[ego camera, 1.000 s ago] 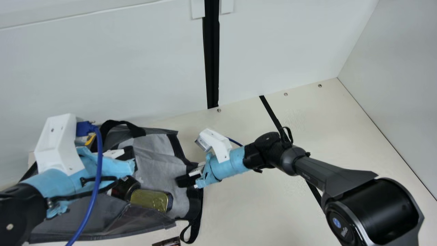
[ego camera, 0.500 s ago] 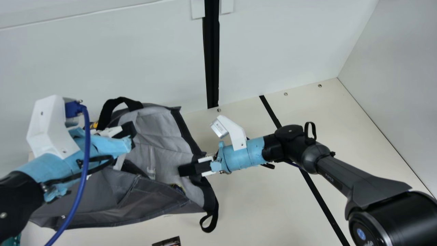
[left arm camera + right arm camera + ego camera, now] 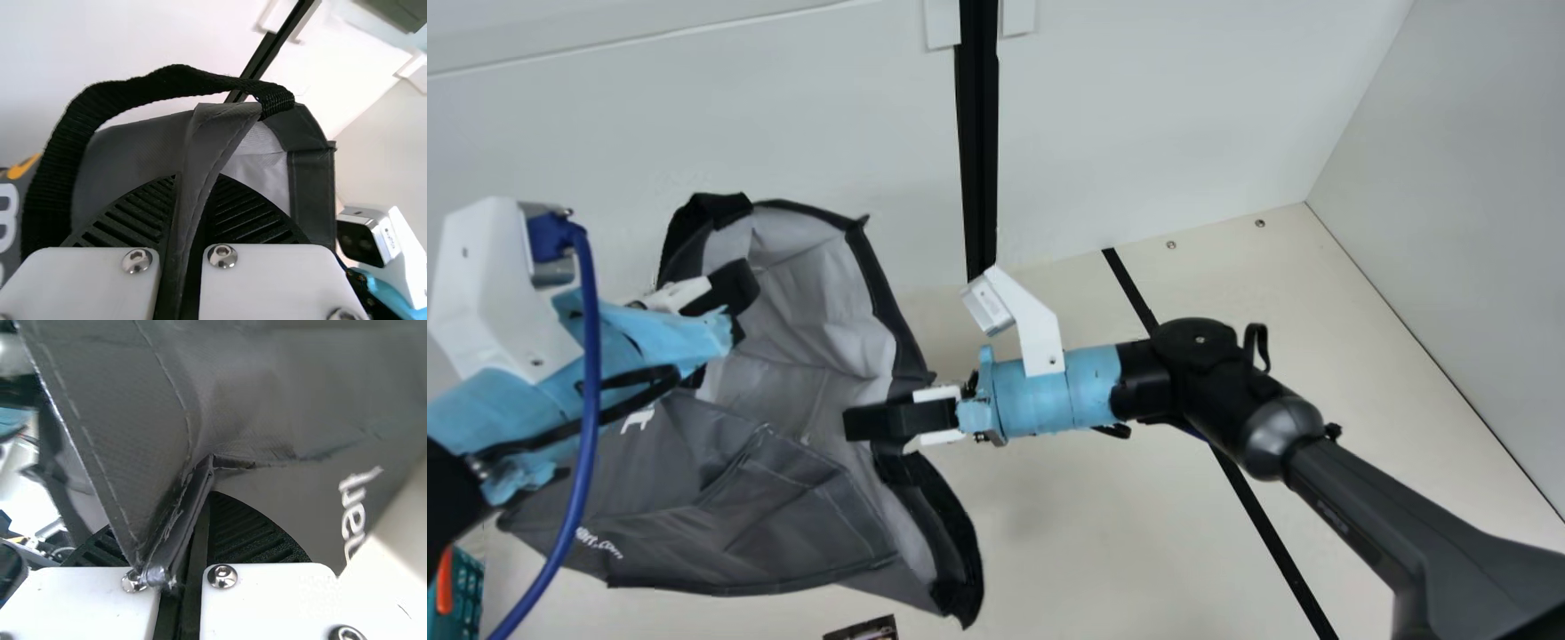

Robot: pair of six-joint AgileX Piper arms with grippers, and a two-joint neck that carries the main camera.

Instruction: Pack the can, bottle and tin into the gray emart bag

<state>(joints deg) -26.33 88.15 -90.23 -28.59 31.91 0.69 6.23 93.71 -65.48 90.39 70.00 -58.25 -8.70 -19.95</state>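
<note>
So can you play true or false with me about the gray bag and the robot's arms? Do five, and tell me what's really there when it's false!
1. The left gripper has its fingers closed on the gray bag. True.
2. The right gripper is letting the bag hang free. False: its fingers pinch the bag's edge.
3. The bag's mouth is closed. False: it is open, with the pale lining showing.
4. The bag has a black handle. True.
5. The wrap on the right arm is red. False: that wrap is light blue.
</note>
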